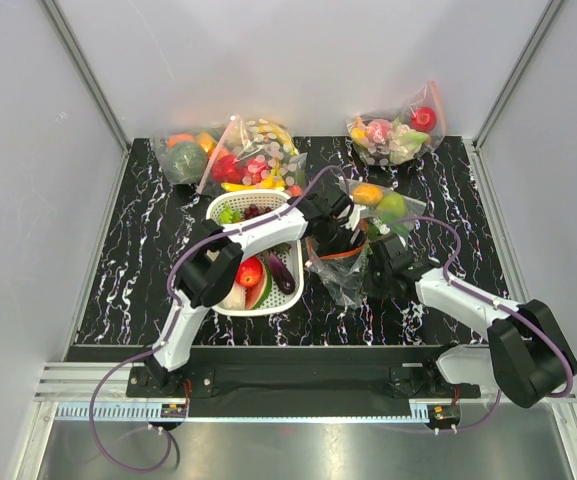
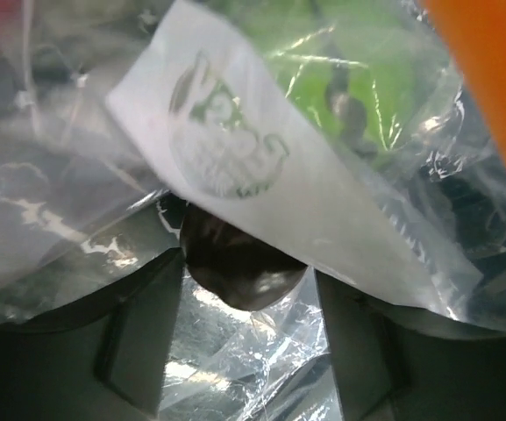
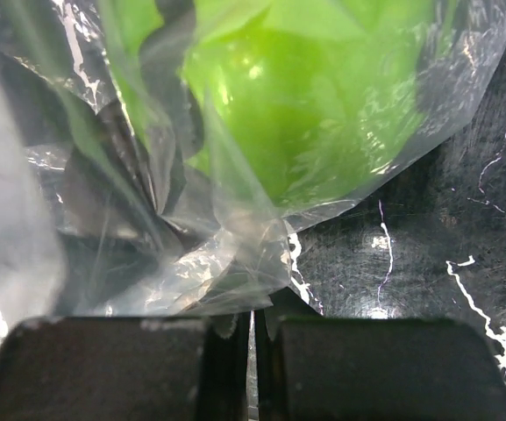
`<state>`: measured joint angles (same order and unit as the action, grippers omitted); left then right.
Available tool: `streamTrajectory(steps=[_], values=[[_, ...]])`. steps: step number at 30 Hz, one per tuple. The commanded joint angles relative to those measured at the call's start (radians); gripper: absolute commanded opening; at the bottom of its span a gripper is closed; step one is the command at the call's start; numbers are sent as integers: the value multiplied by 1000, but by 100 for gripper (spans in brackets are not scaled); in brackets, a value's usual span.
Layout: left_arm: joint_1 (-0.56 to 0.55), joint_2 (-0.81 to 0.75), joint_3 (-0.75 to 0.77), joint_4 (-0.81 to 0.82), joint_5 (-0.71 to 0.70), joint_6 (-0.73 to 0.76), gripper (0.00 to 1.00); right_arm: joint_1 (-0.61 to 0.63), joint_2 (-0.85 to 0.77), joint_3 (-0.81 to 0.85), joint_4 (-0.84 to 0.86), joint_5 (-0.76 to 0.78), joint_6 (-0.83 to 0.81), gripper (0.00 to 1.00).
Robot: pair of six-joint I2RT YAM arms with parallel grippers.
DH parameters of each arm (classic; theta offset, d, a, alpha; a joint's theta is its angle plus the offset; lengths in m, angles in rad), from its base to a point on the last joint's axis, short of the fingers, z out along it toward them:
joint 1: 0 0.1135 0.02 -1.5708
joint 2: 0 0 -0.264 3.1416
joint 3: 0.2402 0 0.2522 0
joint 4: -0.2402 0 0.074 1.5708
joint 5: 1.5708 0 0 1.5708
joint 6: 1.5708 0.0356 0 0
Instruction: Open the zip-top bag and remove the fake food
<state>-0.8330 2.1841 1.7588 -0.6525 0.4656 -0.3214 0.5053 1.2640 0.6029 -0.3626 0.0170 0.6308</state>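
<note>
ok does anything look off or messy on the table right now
nothing spilled or broken that i can see. the zip-top bag is the odd one: crumpled and lopsided just right of the basket, with a fold of its plastic pinched in the shut right end effector

Top external: high, behind the arms [image 1: 182, 322], looking down over whole bench [image 1: 138, 262]. Both wrist cameras: pressed close against zip-top bag [image 1: 336, 274], mid-bench.
</note>
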Motion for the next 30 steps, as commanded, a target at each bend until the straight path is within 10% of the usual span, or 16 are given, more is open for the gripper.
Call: streamTrajectory(steps=[1, 10, 16, 30], values=[[-34, 14, 4, 24, 13, -1, 71, 7, -23, 5, 51, 20, 15, 0], [-55, 60, 28, -9, -47, 19, 81, 7, -31, 5, 53, 18, 15, 0], [-54, 22, 10, -7, -87, 38, 55, 7, -48, -6, 41, 27, 23, 0], [66, -129, -25, -15, -27, 18, 59, 6, -104, -45, -30, 90, 79, 0]])
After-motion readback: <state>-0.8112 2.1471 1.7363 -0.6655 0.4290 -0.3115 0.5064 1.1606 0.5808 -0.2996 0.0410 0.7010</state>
